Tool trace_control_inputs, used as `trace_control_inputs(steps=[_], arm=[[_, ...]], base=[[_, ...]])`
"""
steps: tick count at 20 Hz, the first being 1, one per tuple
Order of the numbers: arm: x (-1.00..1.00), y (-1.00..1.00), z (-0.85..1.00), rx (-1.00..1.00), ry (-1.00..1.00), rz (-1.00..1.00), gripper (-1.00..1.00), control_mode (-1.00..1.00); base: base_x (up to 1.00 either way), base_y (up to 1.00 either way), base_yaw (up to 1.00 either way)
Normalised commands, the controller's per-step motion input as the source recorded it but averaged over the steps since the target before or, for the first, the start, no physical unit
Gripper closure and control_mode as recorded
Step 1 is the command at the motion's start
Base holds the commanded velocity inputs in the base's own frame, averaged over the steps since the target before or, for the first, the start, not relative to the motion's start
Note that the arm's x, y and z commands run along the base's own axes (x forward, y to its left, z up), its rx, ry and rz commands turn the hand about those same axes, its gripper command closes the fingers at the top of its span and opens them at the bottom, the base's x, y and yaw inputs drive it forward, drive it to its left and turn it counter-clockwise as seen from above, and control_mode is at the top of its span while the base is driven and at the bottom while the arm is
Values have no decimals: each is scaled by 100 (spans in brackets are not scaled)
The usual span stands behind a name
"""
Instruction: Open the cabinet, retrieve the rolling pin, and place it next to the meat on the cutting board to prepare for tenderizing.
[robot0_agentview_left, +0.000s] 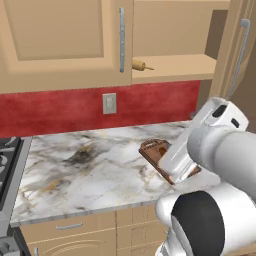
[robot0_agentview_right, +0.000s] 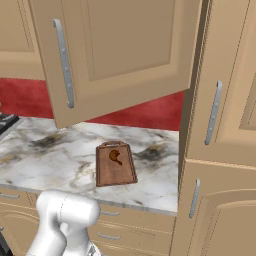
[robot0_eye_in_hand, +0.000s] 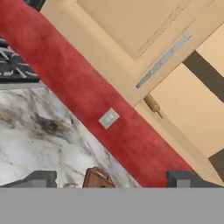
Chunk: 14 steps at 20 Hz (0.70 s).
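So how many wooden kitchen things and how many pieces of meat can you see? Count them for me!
Rolling pin: 1, lying on the shelf in the open cabinet.
Cutting board: 1, lying on the marble counter.
Meat: 1, sitting on the board.
Total: 3.

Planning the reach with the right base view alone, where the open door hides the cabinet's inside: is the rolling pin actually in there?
Observer: Yes. The rolling pin lies on the cabinet shelf, right beside the closed left door's edge.
Operator: How does it lie?
Observer: On its side, with one thin handle pointing toward the open half.
Operator: Is the gripper on it?
Observer: No. In the hand view the gripper is open and holds nothing, and it is apart from the pin.
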Motion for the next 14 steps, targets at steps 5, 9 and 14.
trace_control_inputs(steps=[5,9,14], arm=[[38,0,-37,-17,28,-45,-100,-100],[45,-8,-18,-12,27,-41,-100,-100],[36,-27,0,-9,19,-34,-100,-100]], base=[[0,0,0],[0,0,0],[0,0,0]])
